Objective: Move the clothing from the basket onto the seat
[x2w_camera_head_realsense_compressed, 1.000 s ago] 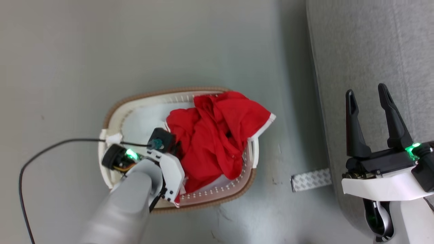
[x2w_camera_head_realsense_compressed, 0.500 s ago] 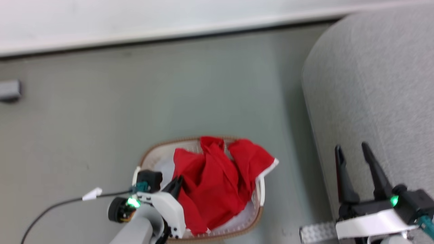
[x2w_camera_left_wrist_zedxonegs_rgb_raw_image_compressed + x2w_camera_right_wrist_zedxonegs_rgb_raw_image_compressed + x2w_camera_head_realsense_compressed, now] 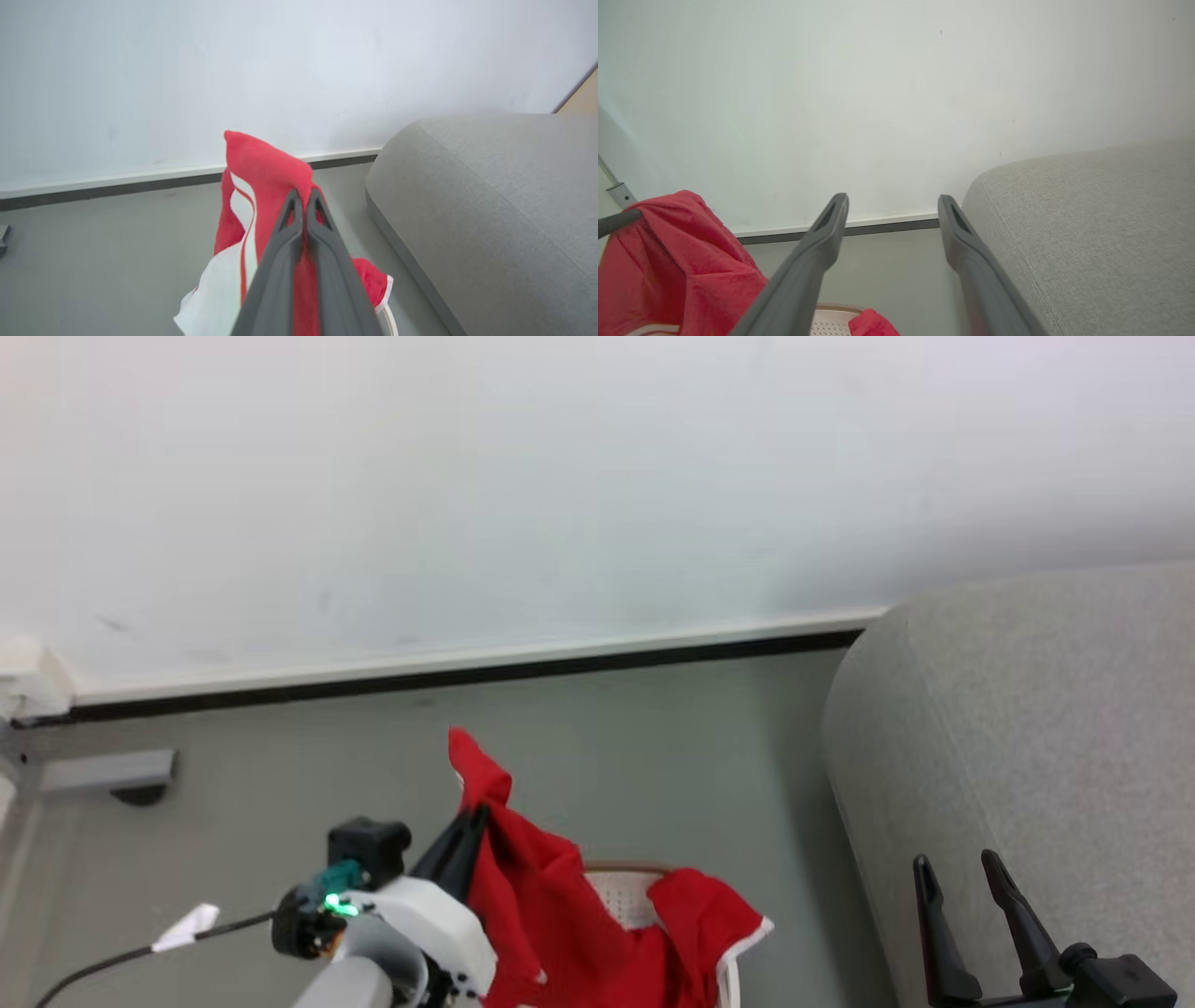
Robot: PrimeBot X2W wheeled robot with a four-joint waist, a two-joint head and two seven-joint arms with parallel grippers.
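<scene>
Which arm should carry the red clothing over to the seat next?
Left. The left gripper is shut on the clothing, held up above the basket; the right gripper is open and empty near the seat.

One basket (image 3: 624, 894), one seat (image 3: 1027, 728), seemingly one garment (image 3: 532, 896)

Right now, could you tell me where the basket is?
Head view, bottom centre: the basket is mostly hidden behind the clothing in the left gripper, with the seat to its right.
</scene>
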